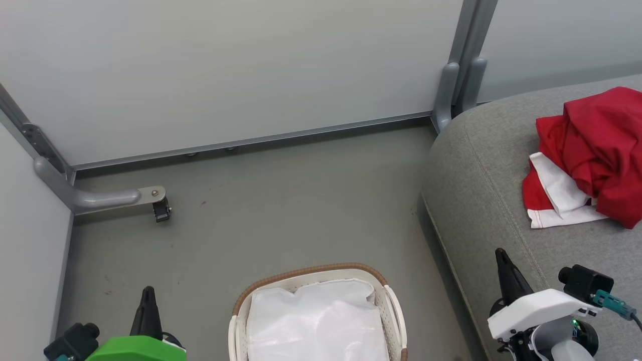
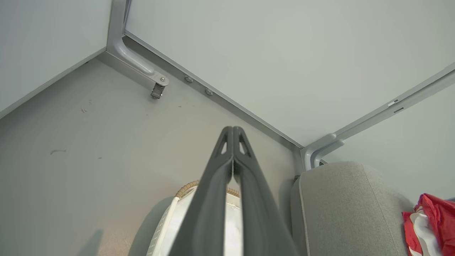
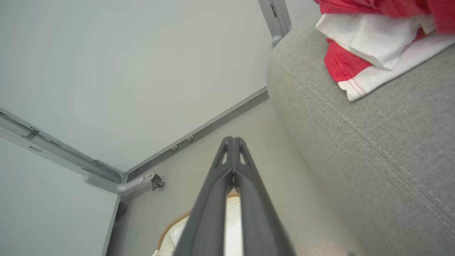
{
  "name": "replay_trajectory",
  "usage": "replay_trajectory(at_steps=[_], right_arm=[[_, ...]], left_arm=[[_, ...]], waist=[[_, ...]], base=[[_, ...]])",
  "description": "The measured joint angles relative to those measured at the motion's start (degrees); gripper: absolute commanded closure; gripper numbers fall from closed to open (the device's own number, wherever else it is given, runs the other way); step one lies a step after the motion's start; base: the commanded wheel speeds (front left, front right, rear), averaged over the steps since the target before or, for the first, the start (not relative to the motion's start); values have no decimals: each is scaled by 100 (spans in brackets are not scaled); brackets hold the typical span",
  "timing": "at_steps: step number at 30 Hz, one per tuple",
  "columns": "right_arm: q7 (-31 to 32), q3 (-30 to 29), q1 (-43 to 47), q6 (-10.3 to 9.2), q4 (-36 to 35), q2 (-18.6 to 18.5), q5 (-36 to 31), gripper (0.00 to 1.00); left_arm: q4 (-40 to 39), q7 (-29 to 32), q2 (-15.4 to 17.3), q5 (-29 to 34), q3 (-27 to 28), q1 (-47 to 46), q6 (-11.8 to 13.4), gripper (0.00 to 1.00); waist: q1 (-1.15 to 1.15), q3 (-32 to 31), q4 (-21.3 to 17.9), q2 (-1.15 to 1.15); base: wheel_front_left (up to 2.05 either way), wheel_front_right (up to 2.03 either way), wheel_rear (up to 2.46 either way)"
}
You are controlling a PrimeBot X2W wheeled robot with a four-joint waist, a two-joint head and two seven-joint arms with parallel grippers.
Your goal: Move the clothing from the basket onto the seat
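Closed, nearly level: left claw [image 1: 148,292], right claw [image 1: 501,254]

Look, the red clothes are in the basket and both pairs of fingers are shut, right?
No. The head view shows the clothes on the seat, not in the basket, which holds a white liner. The left fingers and right fingers are shut, as you said.
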Motion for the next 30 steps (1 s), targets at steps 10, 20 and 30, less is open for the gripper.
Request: replay_trajectory(at_steps=[10,20,30], right_arm=[[215,-114,-3,0,-89,0,828,100],[406,-225,-13,0,-165,0,1583,100],[571,-315,-19,0,-234,-1,2263,100]], left_arm=[[-85,215,1,-726,59,-73,-13,100],[-156,386,2,-1399,136,-160,-55,100],[-233,564,2,-1987,191,-260,-63,100]], waist=[[0,-7,-1,0],[0,-15,-2,0],[0,-22,-3,0]], base=[[0,0,0],[0,0,0],[0,0,0]])
